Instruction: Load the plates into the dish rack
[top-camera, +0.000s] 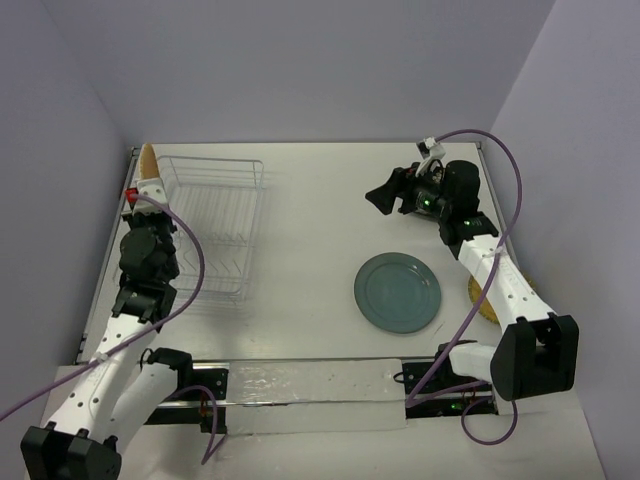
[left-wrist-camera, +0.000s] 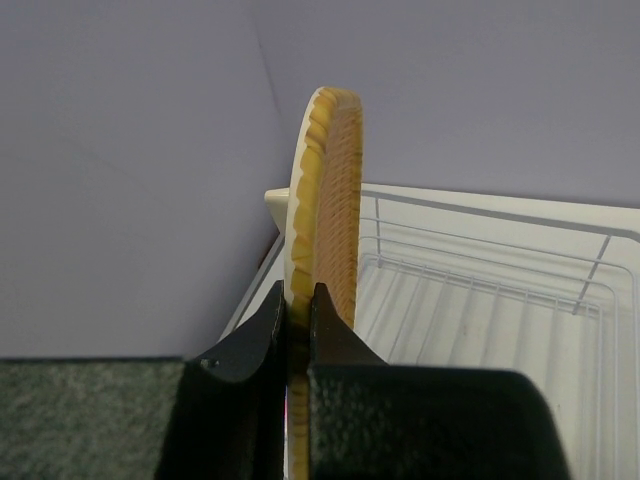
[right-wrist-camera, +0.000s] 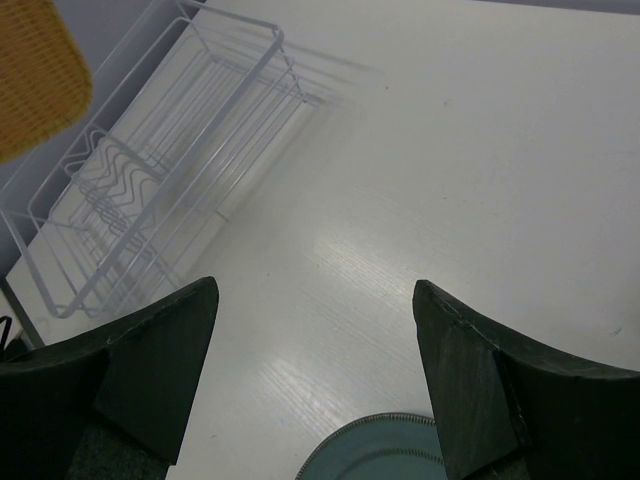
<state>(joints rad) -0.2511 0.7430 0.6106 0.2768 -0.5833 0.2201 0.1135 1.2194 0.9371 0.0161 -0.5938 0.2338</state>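
My left gripper (left-wrist-camera: 297, 295) is shut on the rim of the woven tan plate (left-wrist-camera: 325, 200), which stands upright on edge. From above, that plate (top-camera: 148, 160) hangs at the far left corner of the white wire dish rack (top-camera: 212, 238), just outside its left side. The rack (left-wrist-camera: 480, 290) holds nothing. A round teal-grey plate (top-camera: 397, 292) lies flat on the table right of centre. My right gripper (top-camera: 385, 197) hovers open beyond it, nothing between its fingers. In the right wrist view that gripper (right-wrist-camera: 315, 290) looks down on bare table, with the teal plate's edge (right-wrist-camera: 390, 455) below.
A small yellow-tan plate (top-camera: 480, 298) lies at the right, mostly hidden under my right arm. Grey walls close in the table at the back and both sides. The rack (right-wrist-camera: 150, 170) and the tan plate (right-wrist-camera: 35, 75) show at the left of the right wrist view.
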